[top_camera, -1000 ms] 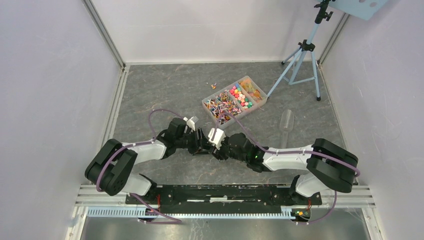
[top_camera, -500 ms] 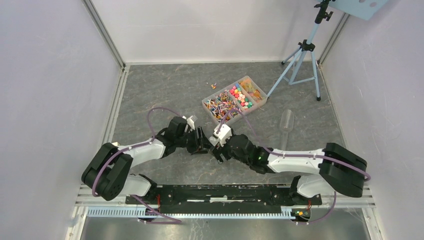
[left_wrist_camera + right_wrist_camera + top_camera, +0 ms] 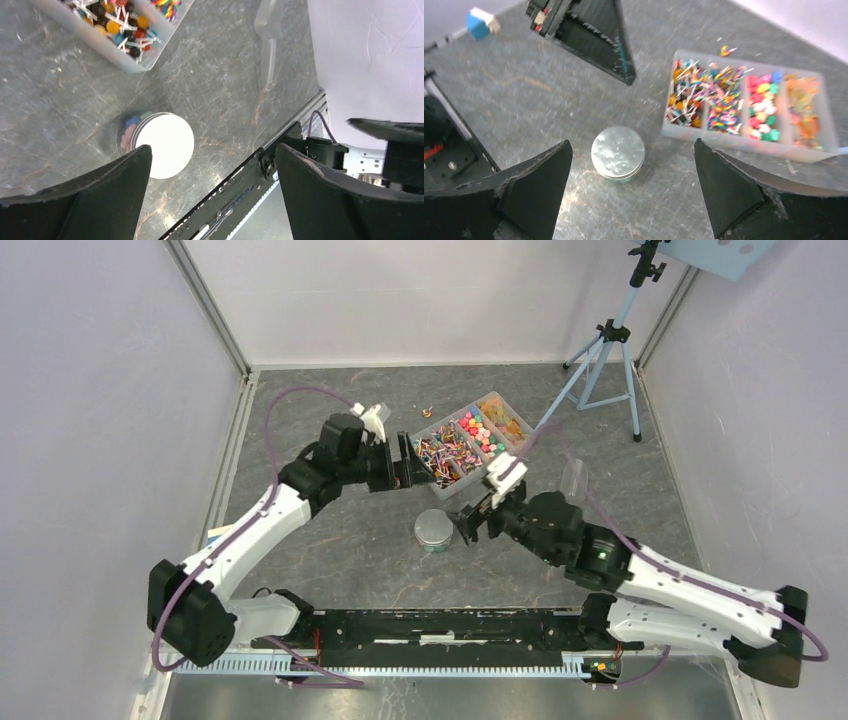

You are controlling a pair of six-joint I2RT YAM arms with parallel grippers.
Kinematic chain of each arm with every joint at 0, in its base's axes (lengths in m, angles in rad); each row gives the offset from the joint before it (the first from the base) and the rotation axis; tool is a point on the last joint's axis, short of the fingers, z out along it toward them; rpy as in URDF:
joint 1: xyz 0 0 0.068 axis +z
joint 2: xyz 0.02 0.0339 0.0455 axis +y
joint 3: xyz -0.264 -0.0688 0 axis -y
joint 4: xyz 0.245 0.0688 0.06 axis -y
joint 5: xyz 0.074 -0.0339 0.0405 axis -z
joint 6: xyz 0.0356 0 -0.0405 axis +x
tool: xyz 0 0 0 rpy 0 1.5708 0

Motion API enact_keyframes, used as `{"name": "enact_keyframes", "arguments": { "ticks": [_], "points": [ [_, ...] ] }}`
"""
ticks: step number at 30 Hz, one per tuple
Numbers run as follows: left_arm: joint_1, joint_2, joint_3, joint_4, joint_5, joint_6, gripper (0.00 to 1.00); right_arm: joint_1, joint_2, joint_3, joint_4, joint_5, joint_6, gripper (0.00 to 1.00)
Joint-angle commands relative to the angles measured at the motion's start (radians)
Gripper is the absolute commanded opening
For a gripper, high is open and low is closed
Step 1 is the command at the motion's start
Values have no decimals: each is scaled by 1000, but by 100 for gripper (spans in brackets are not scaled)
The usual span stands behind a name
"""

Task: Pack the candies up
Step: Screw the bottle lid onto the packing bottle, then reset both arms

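Two grippers, both empty: left gripper (image 3: 408, 465) spread wide beside the tray (image 3: 734, 142), right gripper (image 3: 470, 522) equally wide, near but clear of the round tin (image 3: 432, 530). The tin stands upright between them with its grey lid on. With neither arm touching it, it looks packed and closed. Pink and blue tints show through its side. Candies (image 3: 470, 440): sorted in the tray's four compartments as stick lollipops, striped twisted wrappers, pink-green-blue rounds and amber pieces. One stray sweet (image 3: 427, 411) lies just beyond the tray.
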Motion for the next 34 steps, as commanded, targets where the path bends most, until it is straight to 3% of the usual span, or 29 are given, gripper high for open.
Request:
{"name": "enact_keyframes", "arguments": {
  "ticks": [1,8,14,20,34],
  "points": [
    [0,-59,191,-183,-49,160,100,-3,-118,113,-183,144,7,98],
    [0,-230,287,-216,-79,249,100,-3,-306,60,-297,283,177,98],
    [0,-445,137,-140,-122,209,100,-3,-431,33,-357,386,240,98],
    [0,-597,27,-163,-162,186,100,-4,-506,20,-400,448,251,98],
    [0,-672,-23,-192,-201,181,100,-3,-513,10,-377,487,273,98]
  ]
}}
